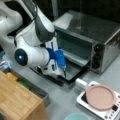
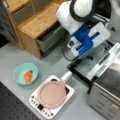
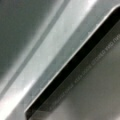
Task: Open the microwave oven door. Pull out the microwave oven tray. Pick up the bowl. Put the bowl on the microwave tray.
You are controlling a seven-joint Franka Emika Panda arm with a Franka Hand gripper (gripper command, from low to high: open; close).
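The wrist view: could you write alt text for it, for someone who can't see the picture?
Close-up from the arm's wrist of the long dark slot behind the bar handle on the lowered dark glass microwave oven door, running diagonally from lower left to upper right. Grey, reflective metal fills the rest, with a line of faint printed lettering below the slot. The gripper does not show in this view.

No text, brand or number can be read. In the wrist view a faint line of pale lettering runs along the grey metal panel (image 3: pixel 100 57) beside a dark slot, too blurred to make out. In both front views the small white appliance (image 2: pixel 50 110) near the oven carries dark button marks along its near edge, none legible.
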